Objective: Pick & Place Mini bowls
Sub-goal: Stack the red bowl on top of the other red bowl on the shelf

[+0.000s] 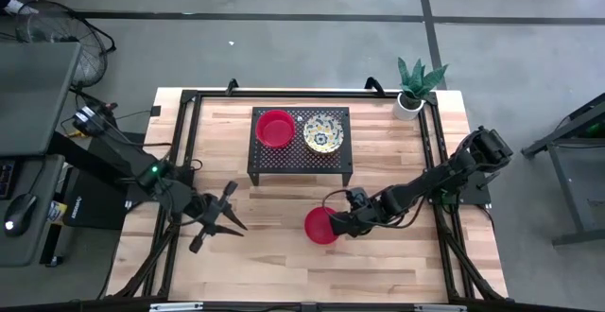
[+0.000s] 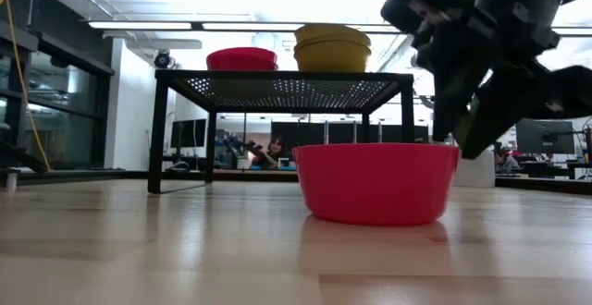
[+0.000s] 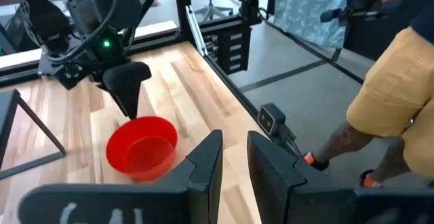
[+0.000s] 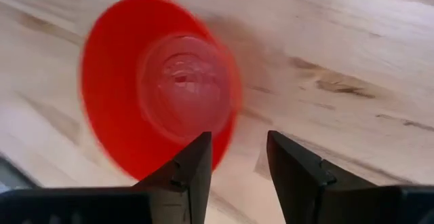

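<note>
One plain red mini bowl (image 1: 319, 227) stands upright on the table near its near edge, also seen in the low view (image 2: 375, 183) and the right wrist view (image 4: 156, 88). My right gripper (image 4: 239, 139) is open at the bowl's right rim, one finger over the bowl's inside and one outside it. On the black mesh stand (image 1: 298, 161) sit another red bowl (image 1: 275, 128) and a cream-yellow floral bowl (image 1: 324, 132). My left gripper (image 1: 236, 219) waits to the left of the bowl, slightly open (image 3: 234, 139). The other bowls show on the stand. My right gripper comes slanting down from the table's right, with its fingers on either side of the red bowl's right rim (image 4: 227, 139). I cannot tell whether a finger touches the rim. The bowl rests with its base on the table.
The stand takes up the table's middle, toward the far edge. A small white pot with a green plant (image 1: 409, 104) stands at the far right corner. Black frame rails run along the table's sides. A person's legs (image 3: 380, 115) show beyond the table's near edge.
</note>
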Motion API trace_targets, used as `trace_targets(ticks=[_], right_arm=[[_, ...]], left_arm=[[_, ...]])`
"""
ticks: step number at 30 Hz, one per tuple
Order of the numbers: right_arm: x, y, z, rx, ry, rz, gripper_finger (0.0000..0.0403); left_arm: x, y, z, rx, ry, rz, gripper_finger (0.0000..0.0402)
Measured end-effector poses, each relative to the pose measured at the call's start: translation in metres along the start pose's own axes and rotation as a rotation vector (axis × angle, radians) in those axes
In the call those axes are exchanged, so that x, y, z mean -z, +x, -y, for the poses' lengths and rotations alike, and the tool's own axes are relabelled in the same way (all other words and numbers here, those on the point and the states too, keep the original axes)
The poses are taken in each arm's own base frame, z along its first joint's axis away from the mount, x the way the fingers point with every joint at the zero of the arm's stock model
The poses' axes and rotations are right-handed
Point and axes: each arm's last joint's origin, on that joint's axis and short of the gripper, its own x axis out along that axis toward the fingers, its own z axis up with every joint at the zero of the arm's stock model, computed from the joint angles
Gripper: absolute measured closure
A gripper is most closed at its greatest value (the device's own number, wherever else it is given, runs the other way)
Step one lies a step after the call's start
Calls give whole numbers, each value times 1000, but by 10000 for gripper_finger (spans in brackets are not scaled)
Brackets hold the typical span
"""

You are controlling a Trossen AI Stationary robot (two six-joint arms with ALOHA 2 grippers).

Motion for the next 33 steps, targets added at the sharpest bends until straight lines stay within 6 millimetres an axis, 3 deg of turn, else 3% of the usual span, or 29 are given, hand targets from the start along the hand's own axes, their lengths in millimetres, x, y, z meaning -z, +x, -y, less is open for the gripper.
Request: trace_targets(ticks=[12,24,28,33], right_arm=[[-1,3,2,8,-17,12,272],[2,25,4,36,-24,9,279],[2,25,4,37,-42,9,309],[2,25,4,34,-88,5,381]], left_arm=[[5,11,1,-43,5,-34,337],[5,11,0,-72,-15,-33,337],[5,11,0,-72,-16,-34,337],[5,11,0,-72,-16,-34,337]])
